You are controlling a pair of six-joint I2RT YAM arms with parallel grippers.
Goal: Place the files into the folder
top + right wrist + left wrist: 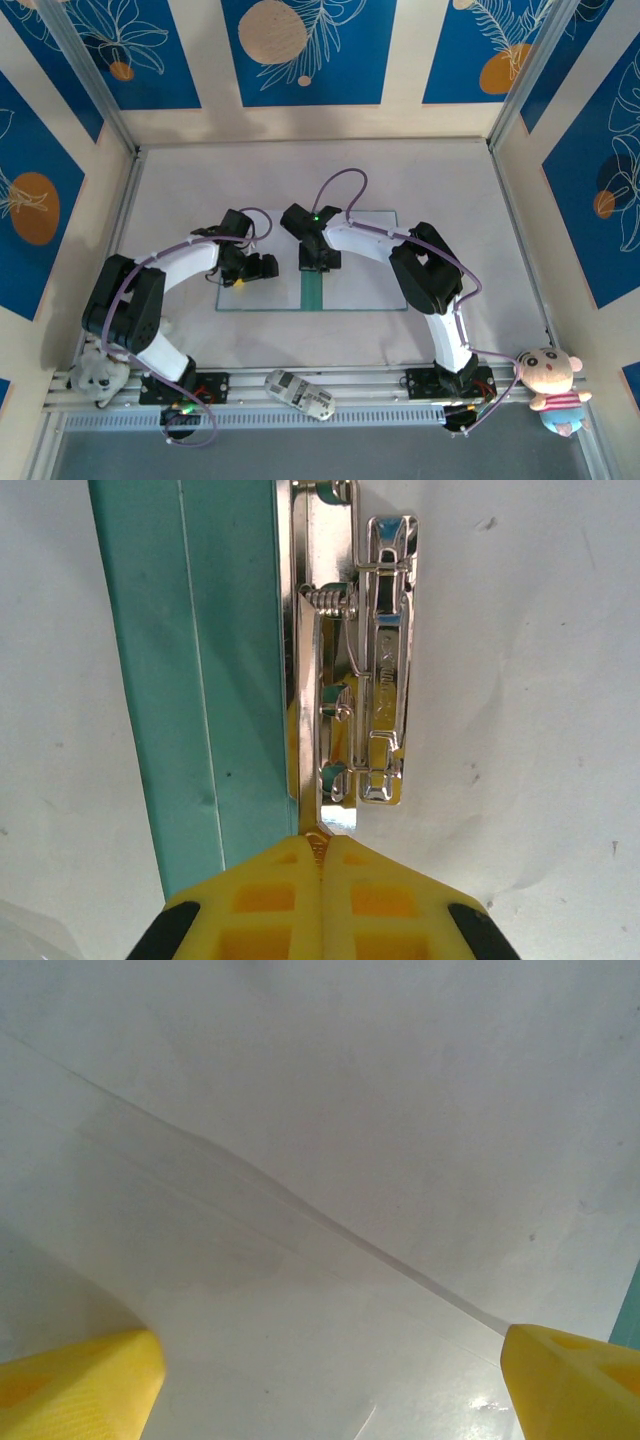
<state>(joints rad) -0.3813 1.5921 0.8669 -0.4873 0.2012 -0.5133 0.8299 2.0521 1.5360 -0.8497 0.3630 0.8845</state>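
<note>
Top external view showed the table (440, 190) with the open folder (312, 293) flat in its middle, the inside of both covers white. Left gripper (330, 1360) hung wide open over a sheet. Right gripper (322, 842) was closed tight, its tips at the metal clip (380, 660).

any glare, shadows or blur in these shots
Right wrist view: the metal clip throws bright highlights and mirrors the yellow of the right gripper; the folder is sharp. Left wrist view: soft grey shadow bands cross the white surface, a small glare sits low right, the yellow fingers look soft. Top external view: even light, no glare.
</note>
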